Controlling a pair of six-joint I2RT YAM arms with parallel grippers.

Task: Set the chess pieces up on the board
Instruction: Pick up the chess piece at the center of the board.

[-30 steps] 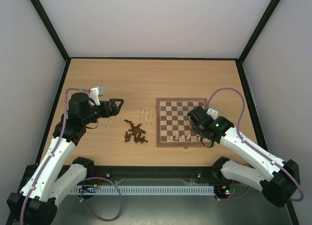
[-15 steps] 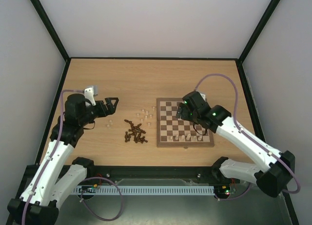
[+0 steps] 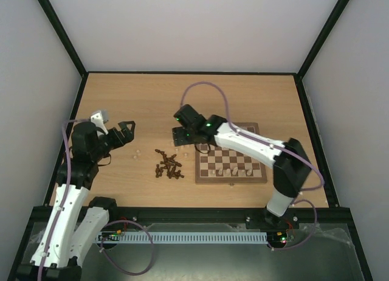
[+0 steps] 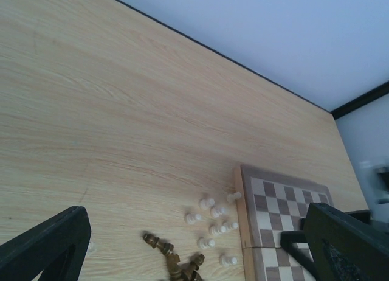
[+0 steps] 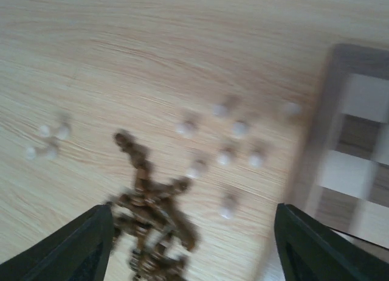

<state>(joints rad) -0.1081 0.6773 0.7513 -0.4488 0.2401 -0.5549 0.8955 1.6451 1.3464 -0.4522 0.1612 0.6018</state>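
Observation:
The board (image 3: 238, 148) lies right of centre, with several pale chess pieces (image 3: 230, 171) standing in its near row. Dark pieces (image 3: 168, 165) lie heaped on the table to its left. My right gripper (image 3: 185, 141) hovers open and empty beside the board's far-left corner, hiding most of the loose pale pieces there. The blurred right wrist view has those pale pieces (image 5: 226, 141) ahead, the dark heap (image 5: 152, 214) low left and the board (image 5: 358, 147) at right. My left gripper (image 3: 124, 132) hangs open and empty at far left; its view shows pale pieces (image 4: 213, 217), dark pieces (image 4: 176, 263) and the board (image 4: 285, 202).
A few more pale pieces (image 3: 135, 153) lie apart, left of the dark heap, also seen as a small pale group (image 5: 45, 138). A black frame edges the table (image 3: 182, 95), with grey walls behind. The right arm's purple cable (image 3: 206, 86) arcs above the board.
The right arm swung left, from the board's near-right squares to above the loose pale pieces, and its jaws stand wider apart. The left arm drew back a little to the left.

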